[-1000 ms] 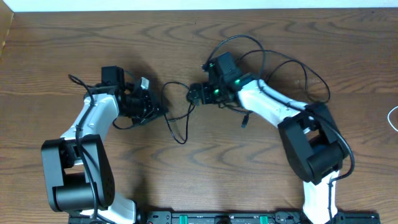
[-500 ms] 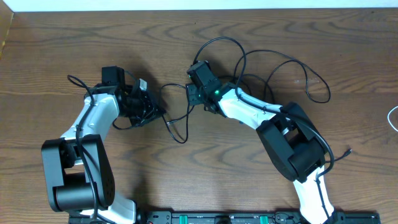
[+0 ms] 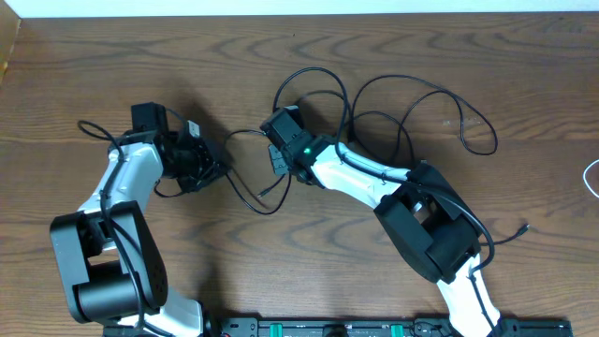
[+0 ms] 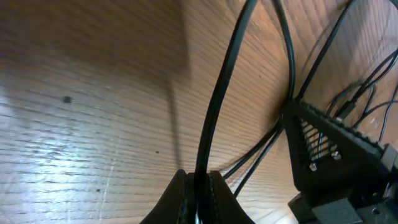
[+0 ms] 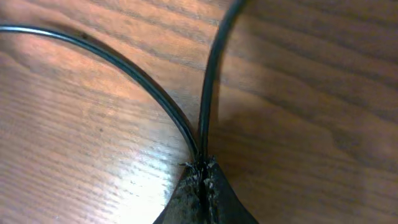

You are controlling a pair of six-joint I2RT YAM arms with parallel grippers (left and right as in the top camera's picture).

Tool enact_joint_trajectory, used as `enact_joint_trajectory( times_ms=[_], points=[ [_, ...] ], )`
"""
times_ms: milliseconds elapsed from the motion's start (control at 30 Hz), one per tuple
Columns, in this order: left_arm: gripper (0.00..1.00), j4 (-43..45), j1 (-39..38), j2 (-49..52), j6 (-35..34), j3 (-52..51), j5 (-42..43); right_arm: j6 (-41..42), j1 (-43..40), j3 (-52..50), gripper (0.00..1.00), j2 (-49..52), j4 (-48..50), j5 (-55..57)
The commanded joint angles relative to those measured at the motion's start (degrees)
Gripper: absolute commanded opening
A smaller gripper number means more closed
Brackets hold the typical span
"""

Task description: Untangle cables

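- Wooden table (image 3: 487, 56), seen from above, carries black cables (image 3: 412, 89) in loose loops from the centre out to the far right. A white cable (image 3: 591, 178) shows at the right edge, well apart from them.
- At left of centre, the left claw (image 3: 201, 161) holds a single strand of cable. Its wrist view shows the left claw (image 4: 198, 179) with jaws pressed together on one black strand, which rises from the tips toward the far side.
- Just right of it, the right claw (image 3: 278, 159) meets the near-left end of the loops, with a short slack strand lying between the two claws. Its wrist view shows the right claw (image 5: 200, 169) with jaws closed on cable where two black strands meet at the tips, one curving left and one running straight away.
- Step in hand, as judged: both claws have taken hold at the left end of the tangle.
- Next move, as judged: open the left claw and let go of the cable. Watch whether the far-right loops slide free or tighten, and whether the thin cable slips in the right grip.
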Motion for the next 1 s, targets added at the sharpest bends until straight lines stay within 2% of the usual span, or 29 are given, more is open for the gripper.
enact_joint_trajectory(
  times_ms=[0,133,167,267,367,433,500,633,700,767,800,833,967],
  points=[
    [0.09,-0.3,0.4,0.3,0.1,0.3,-0.9,0.2,-1.2,1.5,0.01,3.6,-7.3,-2.4],
    [0.31,-0.5,0.4,0.3,0.1,0.3,-0.9,-7.8,-5.0,9.2,0.01,1.7,-23.2,-10.2],
    [0.38,-0.4,0.4,0.3,0.1,0.3,-0.9,-9.3,-6.4,11.4,0.01,1.8,-30.0,-11.9],
    [0.39,-0.5,0.4,0.3,-0.3,0.3,-0.9,-9.7,-7.2,11.1,0.01,2.2,-34.7,-11.5],
    [0.39,-0.5,0.4,0.3,-0.3,0.3,-0.9,-9.7,-6.8,10.2,0.01,3.4,-34.6,-11.9],
    [0.39,-0.5,0.4,0.3,-0.3,0.3,-0.9,-9.7,-5.8,10.0,0.08,4.8,-34.4,-11.8],
    [0.40,-0.5,0.4,0.3,-0.3,0.3,-0.9,-9.7,-4.8,10.0,0.23,6.3,-34.5,-10.4],
    [0.41,-0.7,0.4,0.3,-0.3,0.3,-0.9,-7.8,-4.2,10.1,0.33,6.9,-34.9,-8.9],
    [0.46,-0.7,0.4,0.3,-0.3,0.3,-0.9,-6.2,-4.5,10.1,0.35,6.8,-35.3,-8.4],
    [0.56,-0.7,0.4,0.3,-0.3,0.3,-0.9,-6.0,-4.7,10.1,0.33,6.9,-35.6,-8.4],
    [0.60,-0.7,0.4,0.3,-0.3,0.3,-0.9,-5.8,-4.7,10.1,0.22,6.9,-35.8,-8.2],
    [0.64,-0.7,0.4,0.3,-0.3,0.3,-0.9,-5.8,-4.5,10.1,0.21,6.9,-36.0,-7.8],
    [0.68,-0.7,0.4,0.3,-0.3,0.3,-0.9,-6.3,-2.4,10.1,0.18,7.0,-36.4,-5.0]
  ],
)
